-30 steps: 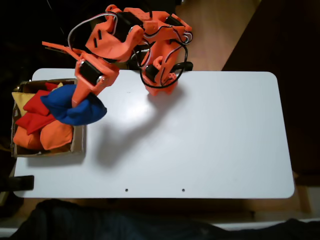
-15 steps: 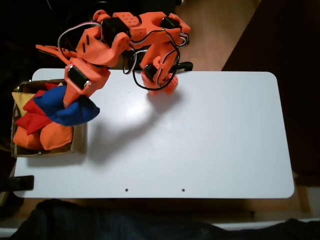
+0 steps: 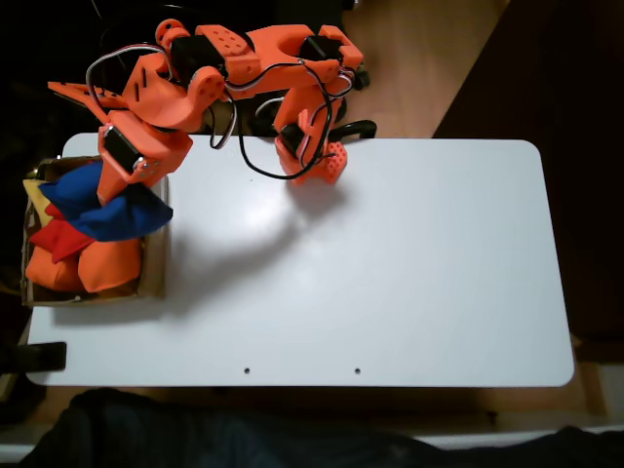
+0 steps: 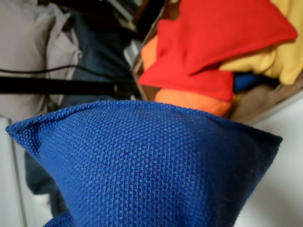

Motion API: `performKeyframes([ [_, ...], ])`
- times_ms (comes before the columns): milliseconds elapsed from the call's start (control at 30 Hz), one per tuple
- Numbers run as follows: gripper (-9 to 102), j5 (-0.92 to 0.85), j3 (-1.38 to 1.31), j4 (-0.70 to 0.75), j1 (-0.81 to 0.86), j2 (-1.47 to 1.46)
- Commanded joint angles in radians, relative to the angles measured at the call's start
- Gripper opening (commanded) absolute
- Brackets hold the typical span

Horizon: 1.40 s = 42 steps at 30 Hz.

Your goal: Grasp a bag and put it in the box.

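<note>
The royal-blue bag (image 3: 107, 210) hangs from my orange gripper (image 3: 122, 180), which is shut on its upper edge. It hovers over the right part of the brown cardboard box (image 3: 154, 278) at the table's left end in the fixed view. In the wrist view the blue bag (image 4: 142, 165) fills the lower half of the picture, with the box's contents beyond it. The fingertips are hidden by the fabric.
The box holds red (image 3: 54, 237), orange (image 3: 102, 265) and yellow (image 3: 37, 200) beanbags, seen also in the wrist view as red (image 4: 213, 38), orange (image 4: 189, 99) and yellow (image 4: 284, 56). The white table (image 3: 390, 263) stretches right of the box. My arm's base (image 3: 307, 156) stands at the table's far edge.
My arm has swung left, carrying the blue bag from above the box's right wall to over the box's inside.
</note>
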Motion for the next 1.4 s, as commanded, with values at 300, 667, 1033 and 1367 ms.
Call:
performKeyframes([
  [300,0,-0.028,-0.325,0.126,0.067,-0.207],
  [667,0,-0.064,-0.454,0.183,0.124,-0.371],
  [1033,0,-0.094,-0.637,0.184,0.202,-0.558],
  [1367,1,-0.109,-0.83,0.176,0.267,-0.735],
])
